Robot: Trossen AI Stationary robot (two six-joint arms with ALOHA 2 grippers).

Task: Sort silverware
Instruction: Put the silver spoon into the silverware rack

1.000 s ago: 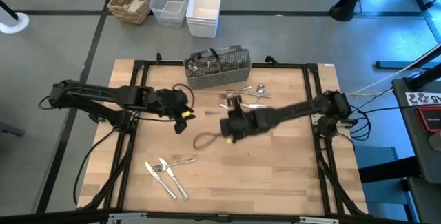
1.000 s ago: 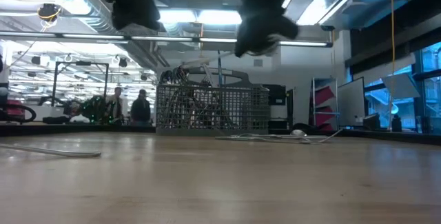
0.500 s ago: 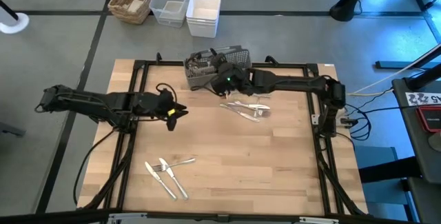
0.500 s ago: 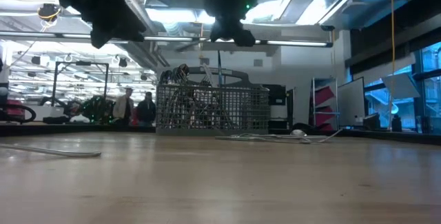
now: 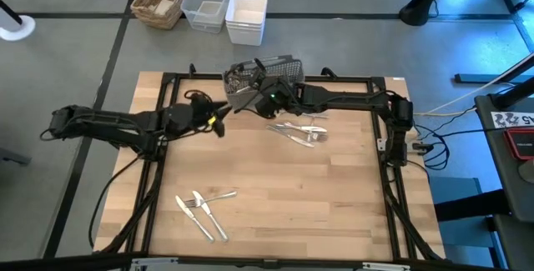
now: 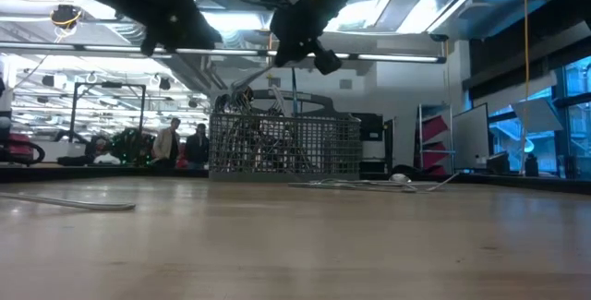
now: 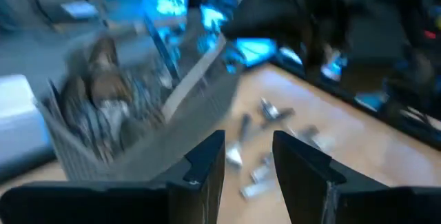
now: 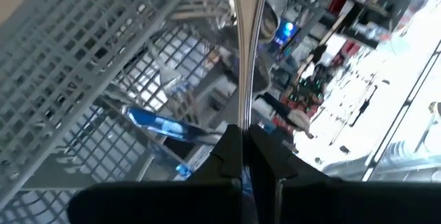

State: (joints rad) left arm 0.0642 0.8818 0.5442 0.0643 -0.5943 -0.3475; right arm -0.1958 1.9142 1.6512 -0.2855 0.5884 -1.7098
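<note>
While the right tool pinches one thin silver utensil over the mesh caddy at the counter's far edge, the left tool hangs nearby, fingers apart, empty. More silverware lies beside the caddy; 3 pcs near the front.

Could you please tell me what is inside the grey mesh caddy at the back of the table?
The caddy holds a tangle of silverware, handles poking above its rim. The right pincer, shut on one thin piece, hangs over it. What lies at the bottom is hidden by the mesh and pieces above.
</note>
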